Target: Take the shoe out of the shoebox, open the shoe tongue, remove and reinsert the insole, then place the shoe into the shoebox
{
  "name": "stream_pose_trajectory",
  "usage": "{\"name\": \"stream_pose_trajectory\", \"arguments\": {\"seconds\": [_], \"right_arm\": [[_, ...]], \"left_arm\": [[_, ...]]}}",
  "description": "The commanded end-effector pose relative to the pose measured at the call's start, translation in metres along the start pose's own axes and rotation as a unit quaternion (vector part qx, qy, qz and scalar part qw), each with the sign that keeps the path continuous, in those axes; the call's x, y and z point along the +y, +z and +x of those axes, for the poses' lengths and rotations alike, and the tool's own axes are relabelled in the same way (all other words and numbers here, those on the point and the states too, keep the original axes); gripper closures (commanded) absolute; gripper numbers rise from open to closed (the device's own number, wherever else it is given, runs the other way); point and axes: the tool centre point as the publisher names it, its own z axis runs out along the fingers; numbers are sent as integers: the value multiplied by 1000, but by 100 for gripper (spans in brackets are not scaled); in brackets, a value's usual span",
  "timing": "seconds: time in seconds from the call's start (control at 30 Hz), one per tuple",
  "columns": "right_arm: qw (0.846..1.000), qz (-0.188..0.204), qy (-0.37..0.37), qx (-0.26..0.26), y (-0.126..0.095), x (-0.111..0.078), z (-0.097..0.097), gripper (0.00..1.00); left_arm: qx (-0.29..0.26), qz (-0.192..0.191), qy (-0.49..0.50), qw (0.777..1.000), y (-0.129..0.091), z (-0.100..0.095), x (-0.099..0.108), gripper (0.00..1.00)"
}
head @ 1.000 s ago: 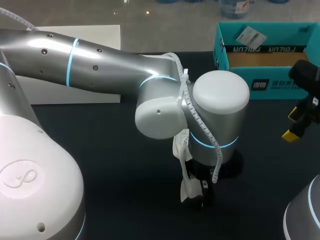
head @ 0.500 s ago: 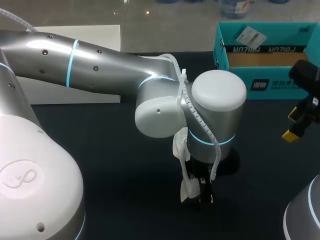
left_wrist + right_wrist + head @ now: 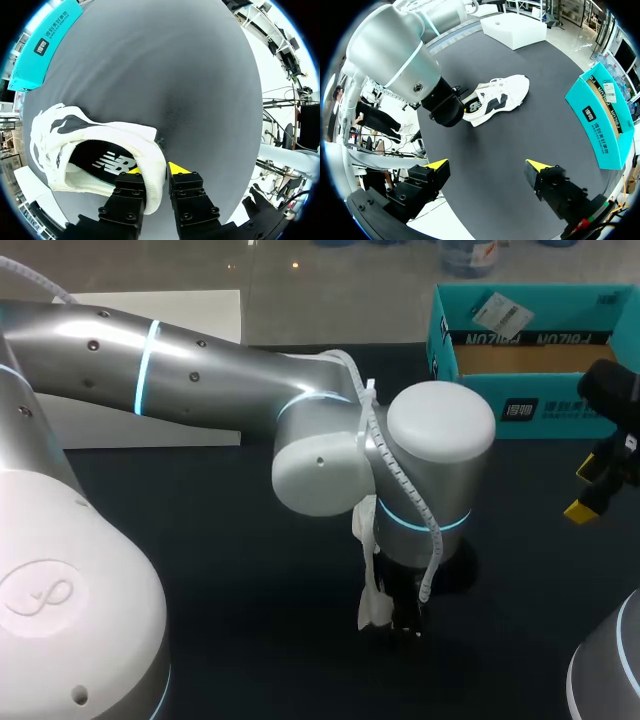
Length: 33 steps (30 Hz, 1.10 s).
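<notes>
A dark, matte table point(image 3: 200, 540) carries three things. A white shoe point(image 3: 100, 145) with black side marks rests on it, its heel collar pinched between the closed jaws of the left gripper point(image 3: 155, 172) and its toe pointing away from them. The shoe lies well ahead of the right gripper point(image 3: 487, 167), whose jaws stand wide apart above bare tabletop. A teal shoebox point(image 3: 602, 125) sits ahead of those jaws, off beside one finger. A white box point(image 3: 515, 30) sits far ahead, beyond the shoe.
</notes>
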Motion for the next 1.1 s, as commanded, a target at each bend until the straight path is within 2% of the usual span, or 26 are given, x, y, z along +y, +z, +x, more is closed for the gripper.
{"name": "stream_pose_trajectory", "arguments": {"seconds": [0.03, 0.17, 0.33, 0.53, 0.8, 1.1], "right_arm": [[1000, 2, 1, 1, 1, 1, -1, 0], [1000, 2, 1, 1, 1, 1, -1, 0], [1000, 2, 1, 1, 1, 1, -1, 0], [1000, 2, 1, 1, 1, 1, -1, 0], [1000, 2, 1, 1, 1, 1, -1, 0], [1000, 2, 1, 1, 1, 1, -1, 0]], "left_arm": [[0, 2, -1, 1000, 3, -3, 2, 100], [0, 9, -6, 1000, 0, -4, 8, 100], [-6, 18, -13, 1000, -13, -8, 21, 100], [-12, 13, -12, 1000, -47, -16, 36, 100], [-11, 42, -7, 999, -94, -22, 44, 100], [-30, 72, -14, 997, -134, -19, 50, 100]]}}
